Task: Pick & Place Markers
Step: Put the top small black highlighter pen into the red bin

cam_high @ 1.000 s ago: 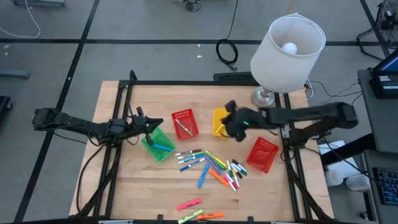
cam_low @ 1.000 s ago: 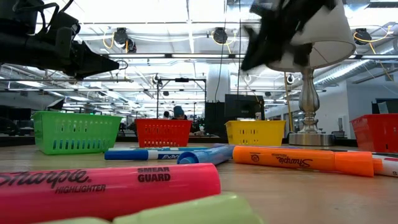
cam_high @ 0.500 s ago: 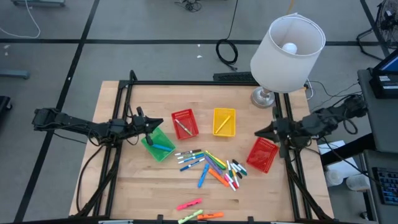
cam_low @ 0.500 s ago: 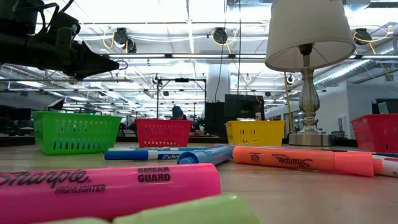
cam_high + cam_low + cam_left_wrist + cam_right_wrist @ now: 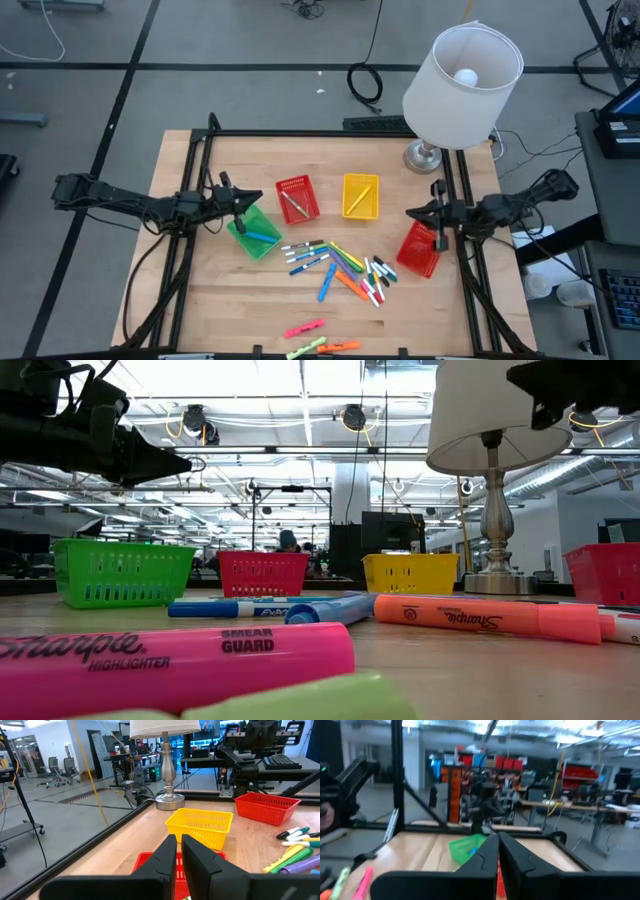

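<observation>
While markers (image 5: 340, 265) lie mid-table, both hands, left (image 5: 258, 196) and right (image 5: 412, 213), are pinched together, empty.

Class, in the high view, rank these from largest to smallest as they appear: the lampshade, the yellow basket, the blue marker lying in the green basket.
1. lampshade, though it sits nearer the camera
2. yellow basket
3. blue marker

Two slender arms finished in matte black are seen, each built of long thin links joined by bulkier rounded joints. Black cables are run along the left arm (image 5: 130, 200) and looped near its base. The right arm (image 5: 510, 205) is made of the same dark segments. Each gripper, left (image 5: 179, 851) and right (image 5: 497, 847), is formed of two flat, tapering black fingers mounted on a broad dark block.
</observation>
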Robot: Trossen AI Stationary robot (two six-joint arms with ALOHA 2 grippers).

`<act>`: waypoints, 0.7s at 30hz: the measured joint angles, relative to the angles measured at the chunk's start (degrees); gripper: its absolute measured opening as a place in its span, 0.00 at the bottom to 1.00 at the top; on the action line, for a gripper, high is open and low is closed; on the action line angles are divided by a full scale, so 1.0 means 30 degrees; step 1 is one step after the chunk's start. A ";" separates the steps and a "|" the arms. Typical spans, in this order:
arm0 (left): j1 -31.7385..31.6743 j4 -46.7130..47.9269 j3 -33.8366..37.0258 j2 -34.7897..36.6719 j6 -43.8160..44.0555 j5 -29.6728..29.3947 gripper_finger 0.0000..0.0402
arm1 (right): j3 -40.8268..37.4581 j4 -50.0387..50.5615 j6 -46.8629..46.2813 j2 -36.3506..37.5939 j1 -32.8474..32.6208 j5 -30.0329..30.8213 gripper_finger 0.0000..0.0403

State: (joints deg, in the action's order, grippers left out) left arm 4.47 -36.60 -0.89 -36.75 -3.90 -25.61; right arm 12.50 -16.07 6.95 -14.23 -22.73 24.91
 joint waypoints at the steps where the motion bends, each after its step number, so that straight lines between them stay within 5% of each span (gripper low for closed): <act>1: -0.0007 0.0000 0.0000 0.0005 0.0000 0.0000 0.09 | -0.0412 -0.0377 -0.0014 0.0025 0.0152 0.0098 0.00; 17: 0.0001 -0.0007 0.0000 0.0007 0.0539 -0.0015 0.09 | -0.1444 0.2008 -0.3247 -0.1575 0.1214 -0.0052 0.00; 21: -0.0001 -0.0007 0.0000 0.0000 0.0695 -0.0015 0.09 | 0.0038 0.2264 -0.3987 -0.3194 0.0966 -0.0845 0.00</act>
State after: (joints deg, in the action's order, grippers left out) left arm 4.46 -36.62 -0.89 -36.75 -1.82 -25.65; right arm 12.61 -9.27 -5.01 -23.81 -19.84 22.37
